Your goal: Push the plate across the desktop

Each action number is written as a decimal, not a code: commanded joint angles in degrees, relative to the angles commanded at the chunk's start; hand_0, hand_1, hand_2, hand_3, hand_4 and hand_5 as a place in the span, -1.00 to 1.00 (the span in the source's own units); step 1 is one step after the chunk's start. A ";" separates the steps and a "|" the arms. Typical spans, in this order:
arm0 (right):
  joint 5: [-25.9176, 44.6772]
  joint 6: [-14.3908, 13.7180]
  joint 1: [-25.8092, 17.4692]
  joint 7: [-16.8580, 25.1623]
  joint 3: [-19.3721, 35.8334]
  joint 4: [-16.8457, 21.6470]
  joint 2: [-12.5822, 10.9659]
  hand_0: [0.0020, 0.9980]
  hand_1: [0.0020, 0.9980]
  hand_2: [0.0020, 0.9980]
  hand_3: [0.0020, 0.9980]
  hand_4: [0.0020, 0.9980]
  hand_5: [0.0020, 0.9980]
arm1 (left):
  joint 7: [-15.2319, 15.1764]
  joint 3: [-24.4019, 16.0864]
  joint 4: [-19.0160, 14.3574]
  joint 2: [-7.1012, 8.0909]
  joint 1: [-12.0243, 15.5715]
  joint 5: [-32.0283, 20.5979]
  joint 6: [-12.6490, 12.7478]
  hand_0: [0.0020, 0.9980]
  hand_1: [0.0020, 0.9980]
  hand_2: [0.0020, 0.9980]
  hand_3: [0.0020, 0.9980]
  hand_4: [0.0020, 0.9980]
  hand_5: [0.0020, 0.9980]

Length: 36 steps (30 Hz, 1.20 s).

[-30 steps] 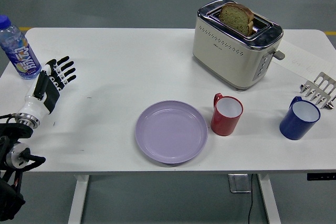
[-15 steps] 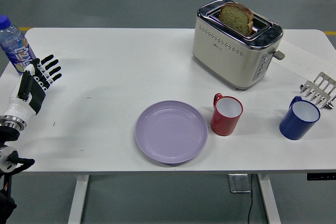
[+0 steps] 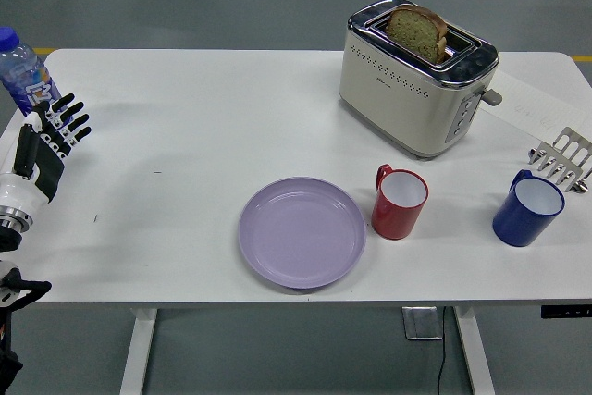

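A lilac plate (image 3: 302,231) is seen lying flat near the front edge of the white surface (image 3: 213,127), clear of the hand, with a red mug (image 3: 399,202) just beside it on the right. The left hand (image 3: 42,145) is held at the far left edge of the surface, its fingers (image 3: 67,122) spread and holding nothing. The plate lies well apart from it, to the right and slightly nearer the camera; being round, it offers no long axis. The right hand is not in view, so the left is judged the only candidate for the push, which looks to be over.

Further back, a blue mug (image 3: 526,211) and a metal rack (image 3: 562,158) are placed at the right, and a cream toaster (image 3: 416,77) holding a bread slice (image 3: 417,31) stands behind. A water bottle (image 3: 22,72) with a blue label is seen at the far left, close behind the hand; its lettering cannot be read.
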 joint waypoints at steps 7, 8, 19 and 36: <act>0.05 0.00 0.01 0.01 -0.07 0.00 0.00 0.22 0.09 0.28 0.27 -0.71 -0.26 | -0.03 0.04 0.03 -0.07 0.19 0.06 0.05 0.68 0.71 0.72 0.66 0.04 1.00; 0.00 0.01 0.02 0.00 -0.05 0.00 -0.01 0.22 0.09 0.28 0.27 -0.71 -0.26 | -0.05 0.05 0.04 -0.11 0.20 0.07 0.06 0.68 0.71 0.72 0.66 0.04 1.00; -0.04 0.03 0.06 0.02 -0.05 0.00 -0.06 0.22 0.09 0.28 0.27 -0.72 -0.26 | -0.25 0.39 0.04 -0.09 0.17 0.02 0.31 0.68 0.71 0.72 0.66 0.04 1.00; -0.34 0.02 0.11 -0.20 0.21 0.00 0.02 0.22 0.10 0.28 0.27 -0.72 -0.27 | -2.03 0.63 -0.12 -0.17 0.19 -0.42 1.66 0.66 0.69 0.71 0.66 0.04 1.00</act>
